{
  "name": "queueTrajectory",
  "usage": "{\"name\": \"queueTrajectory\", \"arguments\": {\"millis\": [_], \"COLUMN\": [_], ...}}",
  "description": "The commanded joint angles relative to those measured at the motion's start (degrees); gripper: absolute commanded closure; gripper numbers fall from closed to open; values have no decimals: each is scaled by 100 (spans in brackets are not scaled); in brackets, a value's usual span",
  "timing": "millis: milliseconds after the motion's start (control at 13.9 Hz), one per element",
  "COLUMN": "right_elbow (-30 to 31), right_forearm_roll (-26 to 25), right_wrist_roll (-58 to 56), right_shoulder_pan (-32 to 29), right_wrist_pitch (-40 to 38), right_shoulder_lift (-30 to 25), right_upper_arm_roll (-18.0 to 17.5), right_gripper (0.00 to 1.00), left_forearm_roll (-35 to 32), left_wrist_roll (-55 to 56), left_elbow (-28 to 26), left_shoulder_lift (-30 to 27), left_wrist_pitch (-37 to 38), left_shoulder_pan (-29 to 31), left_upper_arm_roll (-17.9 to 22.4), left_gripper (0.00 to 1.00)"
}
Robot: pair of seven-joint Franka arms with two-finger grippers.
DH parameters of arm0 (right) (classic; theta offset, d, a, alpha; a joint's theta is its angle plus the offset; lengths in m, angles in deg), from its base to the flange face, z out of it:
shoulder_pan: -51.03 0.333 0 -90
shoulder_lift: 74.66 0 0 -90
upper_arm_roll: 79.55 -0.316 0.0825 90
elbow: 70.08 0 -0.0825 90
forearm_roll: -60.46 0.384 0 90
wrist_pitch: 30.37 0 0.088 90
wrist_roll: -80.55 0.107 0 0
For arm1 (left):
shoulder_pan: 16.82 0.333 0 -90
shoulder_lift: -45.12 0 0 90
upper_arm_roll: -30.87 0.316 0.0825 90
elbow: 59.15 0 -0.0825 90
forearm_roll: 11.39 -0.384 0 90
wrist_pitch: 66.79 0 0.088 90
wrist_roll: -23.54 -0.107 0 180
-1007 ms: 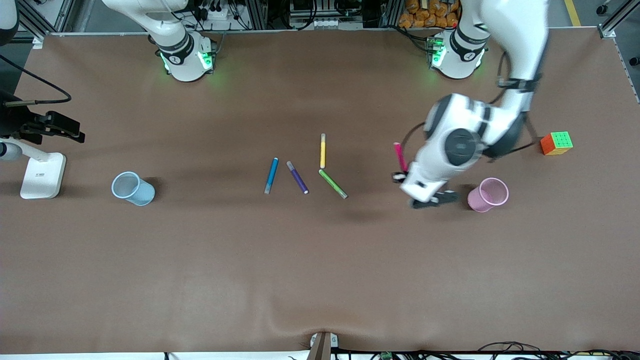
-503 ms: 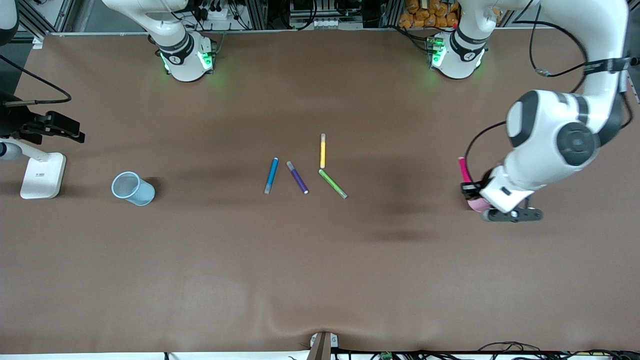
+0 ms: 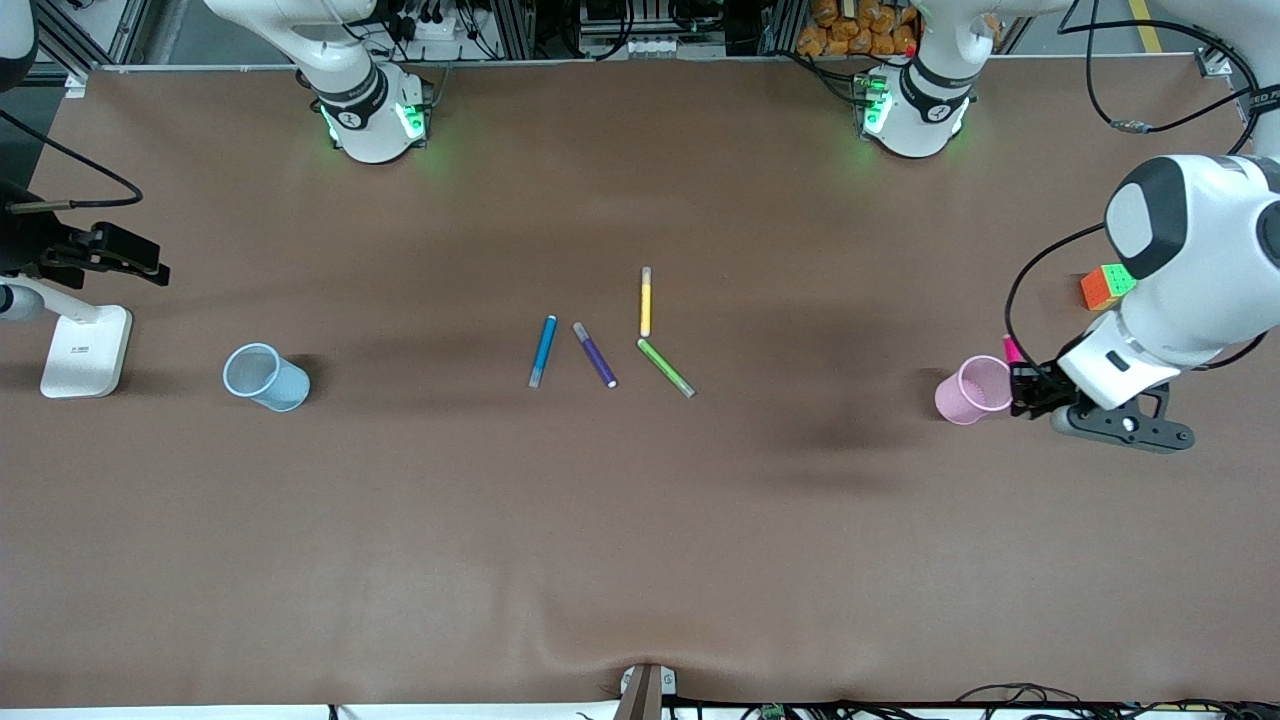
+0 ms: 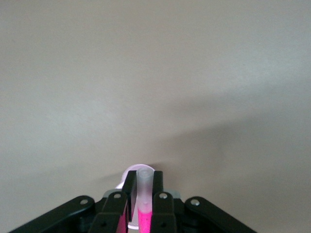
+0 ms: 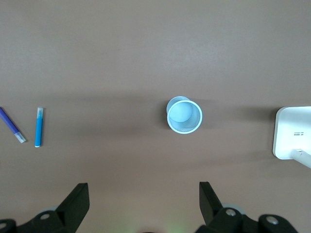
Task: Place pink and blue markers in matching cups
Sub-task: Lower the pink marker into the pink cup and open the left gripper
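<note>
Brown table (image 3: 640, 550) | aluminium framing (image 3: 620, 25) along base edge | white stand (image 3: 85, 350)

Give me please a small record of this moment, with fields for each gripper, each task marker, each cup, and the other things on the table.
left gripper: shut on pink marker, beside the pink cup, not over its mouth
right gripper: open, high over the table, waiting
blue marker: flat on the table, beside purple marker
blue cup: upright, toward the right arm's end
other: yellow marker, green marker, puzzle cube
</note>
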Motion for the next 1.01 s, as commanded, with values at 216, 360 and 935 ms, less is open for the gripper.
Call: {"name": "queueTrajectory", "arguments": {"millis": [216,360,935], "right_elbow": [-101,-101,-101], "right_forearm_roll": [-9,-9,-9], "right_wrist_roll": [64,64,64], "right_shoulder_pan": [6,-2,-2], "right_wrist_pitch": [-42,-42,-42], "right_shoulder_lift": [6,6,15], "right_upper_arm_roll": [-4,-4,-4], "right_gripper": [0,0,0], "left_forearm_roll": [-78,-78,-43], "left_wrist_roll": [-564,-600,-741], "left_elbow": [-1608,-1986,-2700], "left_shoulder_lift": [-475,-501,-519], "left_wrist_pitch": [-1998,-2579,-3690], "left_shoulder_pan": [187,169,178], "left_upper_arm_roll": [-87,-87,-122], "left_gripper": [100,100,100]}}
